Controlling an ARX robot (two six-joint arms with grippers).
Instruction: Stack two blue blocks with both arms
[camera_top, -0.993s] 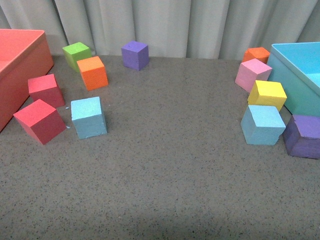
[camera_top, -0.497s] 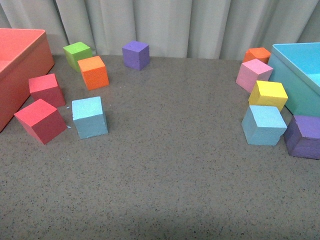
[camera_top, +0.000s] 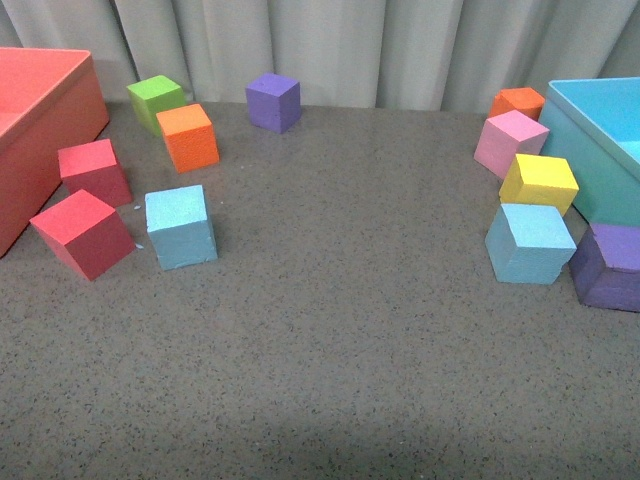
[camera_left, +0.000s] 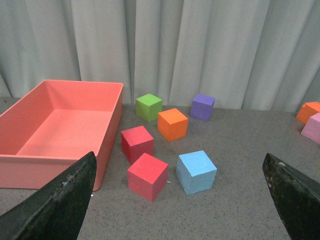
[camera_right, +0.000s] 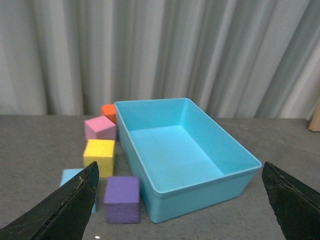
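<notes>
- Blue blocks (camera_top: 180, 227) (camera_top: 529, 243) both rest on the table, well apart, and neither is held. Nothing is stacked yet.
- Left gripper (camera_left: 178, 156) is spread wide with nothing between its fingers (camera_left: 60, 200). It hangs above the table, clear of every block.
- Right gripper (camera_right: 180, 165) is likewise spread wide and empty, and faces the blue bin (camera_right: 200, 192) by the table's right edge.
- Neither arm shows in the front view, so both seem to be short of the blocks.
- Left blue block (camera_left: 196, 171) stands toward the table's left edge, just beside a red block (camera_top: 82, 233). Bare table lies on its side toward the middle.
- Right blue block (camera_top: 529, 243) stands toward the right edge and is more hemmed in. A yellow block (camera_top: 539, 183) is close behind it, and a purple block (camera_top: 610, 265) is just beside it on the edge side. I cannot tell whether they touch.
- Red bin (camera_top: 45, 120) takes up the far left corner, away from any likely path.
- By my reading the task is at its very start. Each arm has yet to reach and grip its block, one block must be set down on open table, and the other placed squarely on top.
</notes>
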